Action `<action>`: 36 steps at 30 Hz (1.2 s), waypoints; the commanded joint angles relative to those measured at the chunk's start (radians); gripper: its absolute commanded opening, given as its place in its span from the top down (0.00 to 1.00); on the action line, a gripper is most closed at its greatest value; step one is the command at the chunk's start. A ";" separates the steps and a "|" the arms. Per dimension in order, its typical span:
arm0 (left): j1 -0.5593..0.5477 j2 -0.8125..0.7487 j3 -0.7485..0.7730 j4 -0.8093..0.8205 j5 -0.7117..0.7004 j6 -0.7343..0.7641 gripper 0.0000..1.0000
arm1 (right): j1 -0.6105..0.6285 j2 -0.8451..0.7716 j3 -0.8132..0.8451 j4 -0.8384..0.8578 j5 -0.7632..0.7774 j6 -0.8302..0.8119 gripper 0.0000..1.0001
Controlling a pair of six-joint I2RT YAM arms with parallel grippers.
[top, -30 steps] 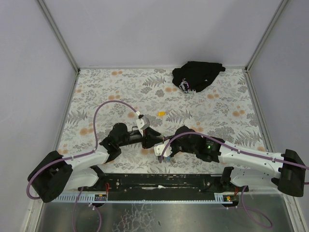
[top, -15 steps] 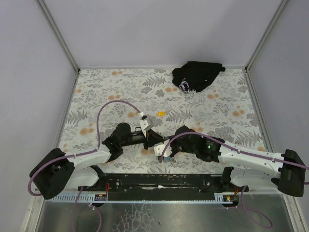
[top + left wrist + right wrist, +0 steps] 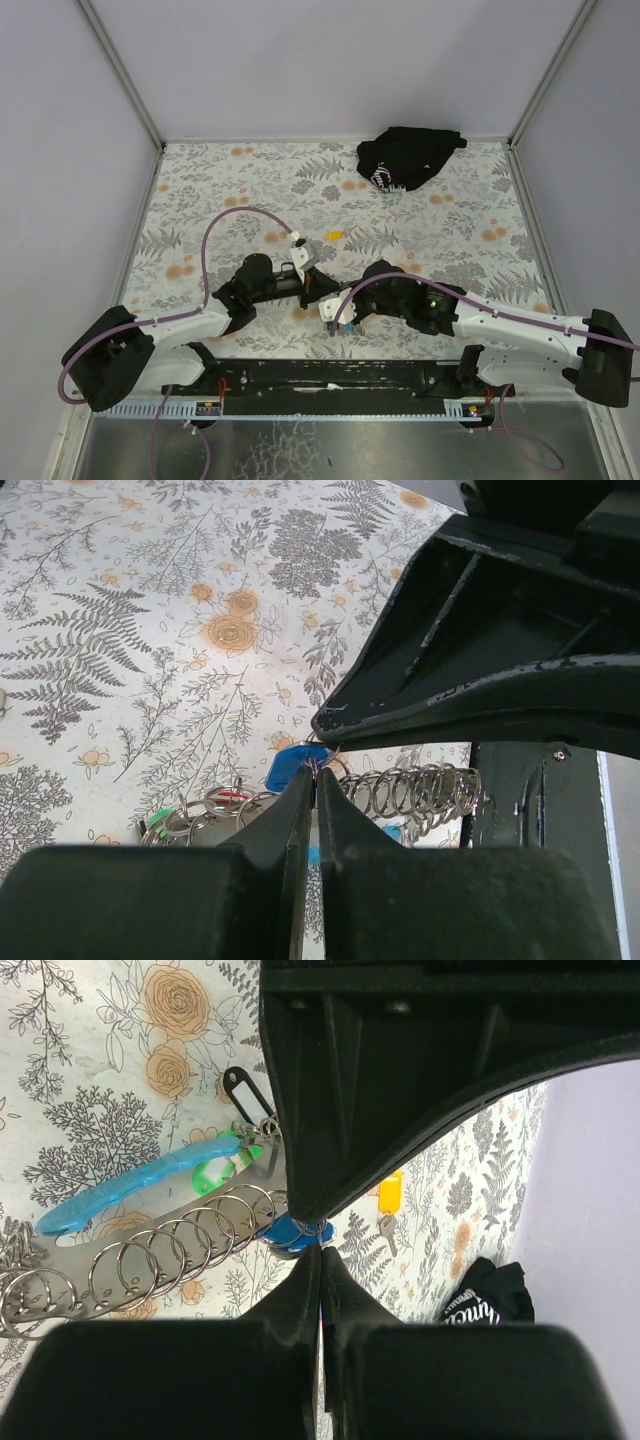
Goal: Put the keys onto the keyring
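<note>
- Blue plastic, smooth and rounded, marks the keys (image 3: pixel 290 1232). One such tag hangs above the counter (image 3: pixel 220 180), touching the end of the wire coil (image 3: pixel 170 1250). The silvery keys themselves are too hidden to count.
- That wire coil is a single springy helix of thin bright loops lying on its side. The loops overlap too much for a sure count.
- Thin silvery rings make up the keyring (image 3: pixel 210 808), near the coil.
- By the keyring sit one green tag (image 3: pixel 215 1165), loop-shaped, and one small red tag (image 3: pixel 232 796).
- One glossy light-blue strap (image 3: pixel 130 1185) runs alongside the coil, just beside it.
- One oblong black tag (image 3: pixel 240 1085) lies a little past the green one, farther from the coil.
- The left hand (image 3: pixel 313 777) has two hard black fingers pressed together, with only a slit between them. Its tip is at the coil's end, by the blue tag.
- The right hand (image 3: pixel 320 1252) is likewise pressed together and meets the left one tip to tip over that same end.
- I cannot tell whether either hand nips anything thin.
- One yellow tag (image 3: pixel 390 1192), with one small key beside it, lies apart from the coil, beyond its tag end.
- One black cloth bundle (image 3: pixel 408 157), soft and crumpled, sits well apart from the coil.
- The counter is flat and printed with grey ferns and orange flowers.
</note>
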 commanded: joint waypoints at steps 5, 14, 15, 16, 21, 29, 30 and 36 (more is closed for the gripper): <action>-0.005 0.003 -0.055 0.157 -0.218 -0.122 1.00 | 0.006 -0.069 -0.106 0.167 0.022 0.081 1.00; -0.019 0.019 -0.122 0.326 -0.348 -0.233 1.00 | 0.012 -0.038 -0.232 0.368 0.016 0.155 1.00; -0.021 0.022 -0.129 0.344 -0.367 -0.245 1.00 | 0.012 -0.033 -0.241 0.384 0.014 0.158 1.00; -0.026 0.028 -0.137 0.377 -0.386 -0.258 1.00 | 0.015 -0.027 -0.247 0.397 0.013 0.161 1.00; -0.048 0.061 -0.173 0.496 -0.480 -0.318 1.00 | 0.038 0.004 -0.250 0.431 0.012 0.172 1.00; -0.087 0.116 -0.212 0.651 -0.579 -0.387 1.00 | 0.052 0.026 -0.231 0.429 0.058 0.159 1.00; -0.089 0.124 -0.219 0.674 -0.585 -0.396 1.00 | 0.052 0.028 -0.226 0.424 0.067 0.159 1.00; -0.100 0.140 -0.237 0.737 -0.579 -0.395 1.00 | 0.053 0.024 -0.186 0.409 0.117 0.205 1.00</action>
